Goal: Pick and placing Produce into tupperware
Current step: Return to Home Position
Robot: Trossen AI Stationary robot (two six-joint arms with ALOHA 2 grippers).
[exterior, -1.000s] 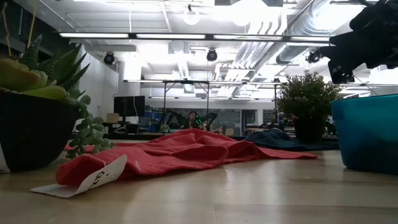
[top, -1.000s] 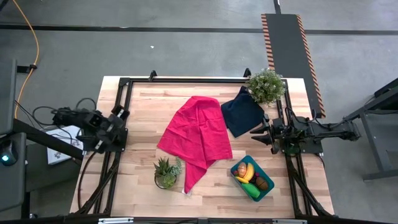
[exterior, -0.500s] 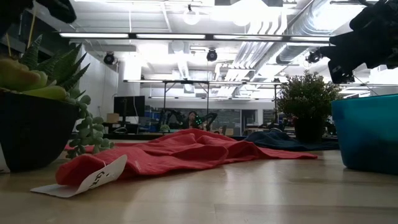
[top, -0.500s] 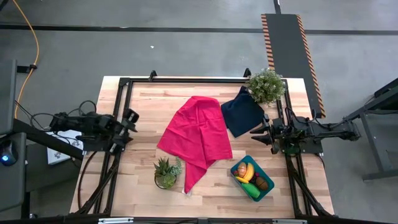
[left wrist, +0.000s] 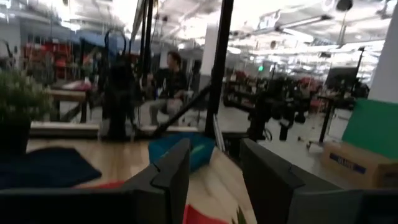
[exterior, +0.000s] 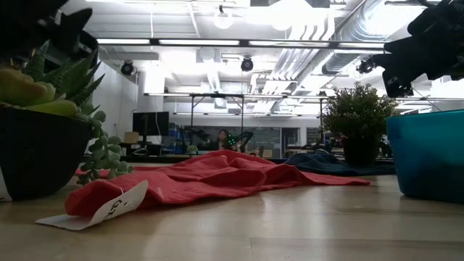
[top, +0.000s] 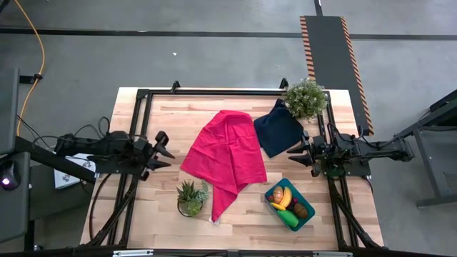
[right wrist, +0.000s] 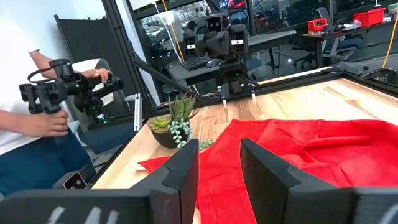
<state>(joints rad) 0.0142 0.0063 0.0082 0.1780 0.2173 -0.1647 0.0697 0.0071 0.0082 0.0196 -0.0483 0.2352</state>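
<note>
A: Front edge first. What's nearest?

B: The teal tupperware [exterior: 428, 154], front right of the surface [top: 168, 118], lying at a slant. Produce in it: yellow banana [top: 285, 198], orange piece [top: 276, 193] against it, brown piece [top: 301, 211], green piece [top: 289, 220] at the nearest end. All inside the rim.

A: Left of that?

B: A succulent [top: 190, 198] in a dark round pot, front centre. The red cloth [top: 227, 158] runs a narrow tail down just beside it, with a white tag [exterior: 98, 209] at the tail's tip. Farther in, the cloth spreads wide over mid-surface, rumpled.

A: Arms?

B: Mid-depth, one on each side. The left gripper [top: 166, 150] is at the left margin, pointing inward at the cloth. Jaws parted partway, nothing between them. The right gripper [top: 291, 157] is at the right margin, behind the tupperware, facing the other. Jaws also apart, holding nothing. Its wrist view looks across the red cloth to the succulent.

A: Farther back?

B: A navy cloth [top: 277, 128], right of centre, close beside the red one; can't tell whether they touch. Then a leafy plant [top: 305, 98] at the far right corner, just behind the navy cloth.

A: Beyond the surface?

B: Workshop room. The right wrist view shows a person [right wrist: 15, 124] gripping a camera rig [right wrist: 62, 90] with both hands. The left wrist view shows a seated person [left wrist: 169, 81] among benches, blurred.
</note>
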